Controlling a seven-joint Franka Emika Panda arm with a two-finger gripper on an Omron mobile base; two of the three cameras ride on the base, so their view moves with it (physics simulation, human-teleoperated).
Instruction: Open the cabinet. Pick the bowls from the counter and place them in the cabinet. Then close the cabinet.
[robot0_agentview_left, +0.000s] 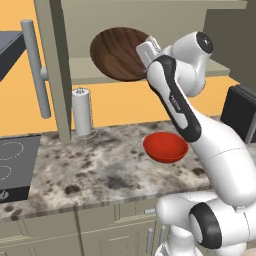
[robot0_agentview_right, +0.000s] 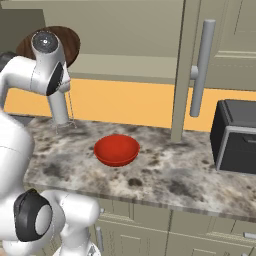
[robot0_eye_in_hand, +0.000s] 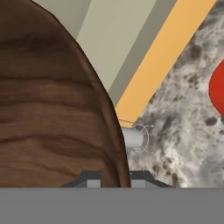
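Pinching the stiff, light-looking brown bowl (robot0_eye_in_hand: 52, 100) by its thin rim, the jaws hold it tilted at the cabinet (robot0_agentview_left: 150, 22) shelf, red bowl (robot0_agentview_left: 165, 146) below on the table (robot0_agentview_left: 100, 170).

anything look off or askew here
Only the brown bowl looks askew: it is tipped up nearly on edge at the open cabinet shelf, gripped by its rim in the end effector. The red bowl sits upright on the counter. Nothing looks spilled or damaged.
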